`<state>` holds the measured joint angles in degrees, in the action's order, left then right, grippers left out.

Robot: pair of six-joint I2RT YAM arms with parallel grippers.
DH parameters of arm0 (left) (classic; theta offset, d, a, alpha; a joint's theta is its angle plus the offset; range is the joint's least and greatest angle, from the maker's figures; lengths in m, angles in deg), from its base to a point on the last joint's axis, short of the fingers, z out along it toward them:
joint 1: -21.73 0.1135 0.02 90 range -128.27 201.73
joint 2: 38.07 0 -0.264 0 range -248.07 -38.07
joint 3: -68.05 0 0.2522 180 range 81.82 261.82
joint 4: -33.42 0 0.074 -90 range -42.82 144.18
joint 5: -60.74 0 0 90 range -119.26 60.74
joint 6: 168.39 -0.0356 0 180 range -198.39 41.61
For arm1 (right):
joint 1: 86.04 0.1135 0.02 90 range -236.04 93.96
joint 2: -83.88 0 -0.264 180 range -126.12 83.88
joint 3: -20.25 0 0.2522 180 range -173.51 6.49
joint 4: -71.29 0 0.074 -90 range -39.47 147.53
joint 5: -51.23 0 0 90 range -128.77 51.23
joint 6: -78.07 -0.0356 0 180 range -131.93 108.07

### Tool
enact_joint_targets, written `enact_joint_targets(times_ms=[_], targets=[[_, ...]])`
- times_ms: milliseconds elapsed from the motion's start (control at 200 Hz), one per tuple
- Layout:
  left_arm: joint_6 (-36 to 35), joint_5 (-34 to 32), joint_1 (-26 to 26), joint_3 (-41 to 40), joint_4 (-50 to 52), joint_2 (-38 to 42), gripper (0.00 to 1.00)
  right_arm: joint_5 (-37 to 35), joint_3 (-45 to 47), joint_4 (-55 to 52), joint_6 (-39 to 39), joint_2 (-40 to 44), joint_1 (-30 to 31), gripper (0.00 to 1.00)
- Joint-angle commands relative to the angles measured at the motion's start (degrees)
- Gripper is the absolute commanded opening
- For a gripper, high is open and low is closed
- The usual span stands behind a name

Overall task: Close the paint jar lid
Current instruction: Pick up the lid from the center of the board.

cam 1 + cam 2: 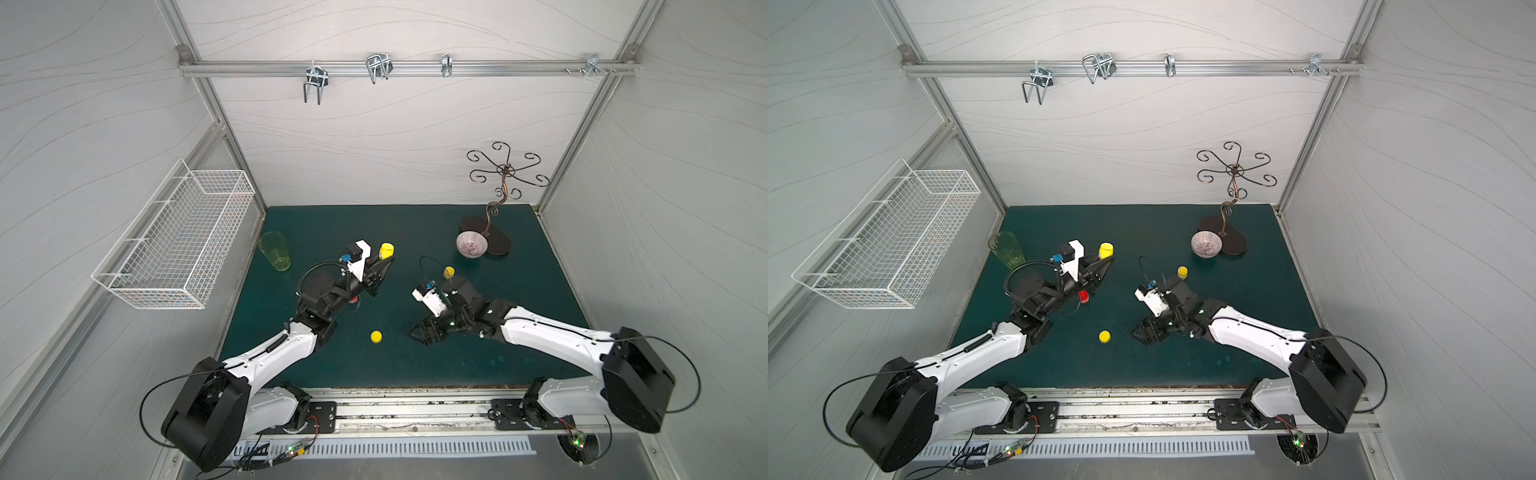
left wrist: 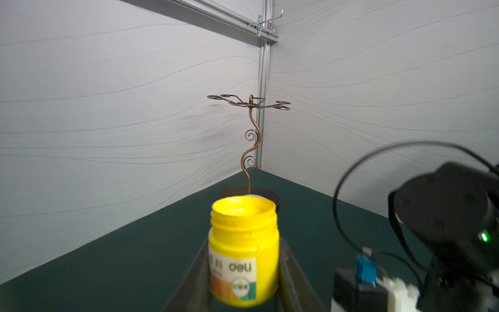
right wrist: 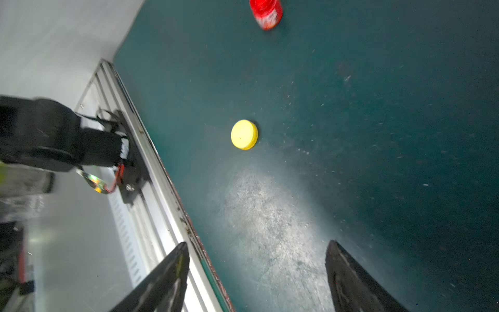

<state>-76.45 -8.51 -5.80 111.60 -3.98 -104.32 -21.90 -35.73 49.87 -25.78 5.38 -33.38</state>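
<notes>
Jar — yellow, its mouth uncovered — is standing upright between the closed-in jaws of the left gripper, left of the middle of the mat; whether its base is touching the mat I cannot tell. Sweeping from the left, a wire basket is hanging on the side wall, and a green glass is standing at the mat's left edge. Next, the left gripper is clamping the jar, with a red jar showing in a top view just beside that arm's wrist. Nearer the front rail, the lid is lying flat on the mat, well apart from the jar. Right of it, the right gripper is hanging over the mat with its jaws spread wide, holding nothing and pointing at the lid. Behind that arm a small yellow jar is standing, and at the far right a bowl is sitting at the base of a copper stand.
</notes>
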Motion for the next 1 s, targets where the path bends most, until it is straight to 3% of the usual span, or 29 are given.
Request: enact_joint_targets(times_ms=[0, 160, 340, 995], targets=[[-1.2, -2.2, 0.2, 1.7, 3.0, 2.0, 0.29, -8.7, 0.7, 12.3, 2.2, -3.7, 4.3, 0.79], [-1.1, -2.9, 0.2, 1.5, 5.6, 4.5, 0.28, -15.6, -2.5, 16.3, 6.3, -12.5, 10.6, 0.77], [-1.1, -3.6, 0.2, 1.0, 6.7, 5.8, 0.28, -20.0, -7.0, 17.9, 7.5, -20.9, 13.2, 0.73], [-1.1, -4.5, 0.2, 0.8, 8.3, 7.2, 0.27, -25.1, -14.0, 17.0, 10.3, -29.7, 15.9, 0.5]])
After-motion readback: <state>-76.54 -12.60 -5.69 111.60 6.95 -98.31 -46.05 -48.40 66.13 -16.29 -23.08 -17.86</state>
